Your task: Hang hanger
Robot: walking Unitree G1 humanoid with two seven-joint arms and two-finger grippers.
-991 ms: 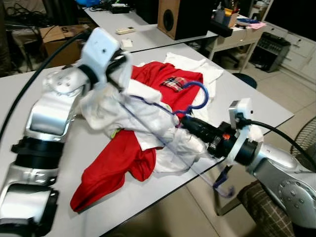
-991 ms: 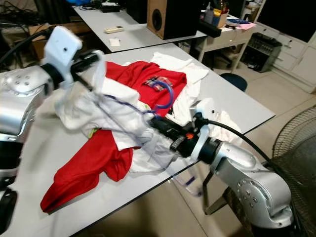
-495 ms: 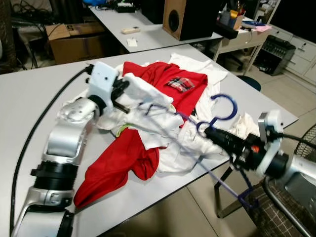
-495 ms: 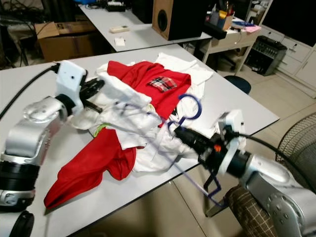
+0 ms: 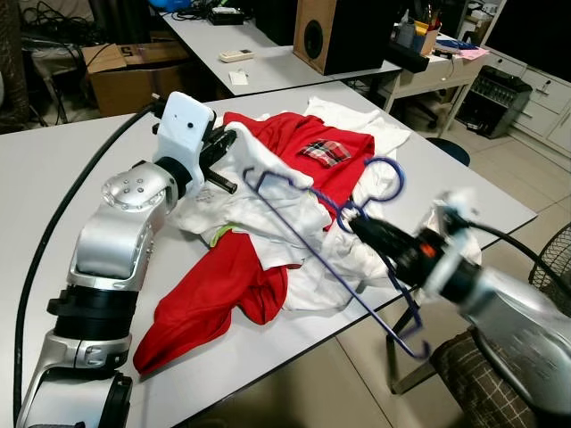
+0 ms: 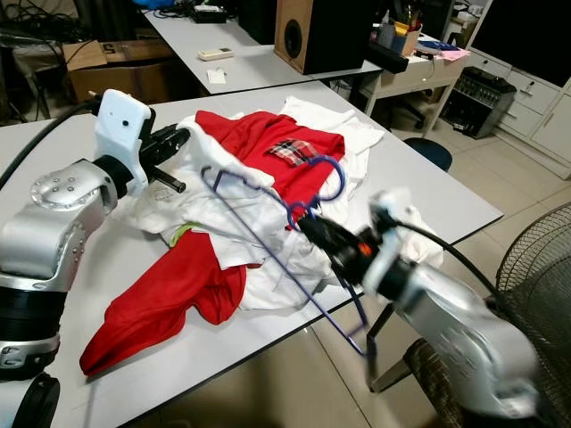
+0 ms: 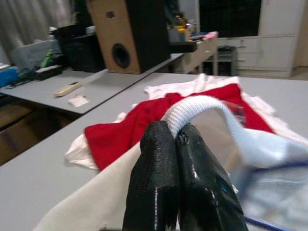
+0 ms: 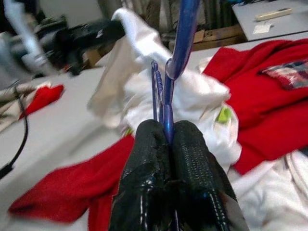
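A blue wire hanger [image 5: 303,236] slants over the clothes pile, its hook [image 5: 385,178] up and one end [image 5: 415,349] hanging past the table's front edge. My right gripper [image 5: 355,223] is shut on its neck, and the right wrist view shows the fingers [image 8: 149,159] clamped on the blue wire [image 8: 167,108]. My left gripper [image 5: 221,153] is shut on the ribbed collar [image 7: 192,107] of a white shirt [image 5: 268,201] and holds it off the pile. The hanger's far end [image 5: 256,176] lies close to that collar. A red shirt [image 5: 214,285] lies underneath.
The clothes lie on a grey table [image 5: 53,169] whose front edge [image 5: 294,343] runs just before my right arm. Behind stand a second table with a speaker [image 5: 335,31], a cardboard box [image 5: 134,76] and a drawer unit [image 5: 500,89]. A fan [image 6: 535,276] is at the right.
My right gripper has carried the hanger left, toward the collar held up by my left gripper, and the hanger's far end has come near it. The left gripper has moved down a little.
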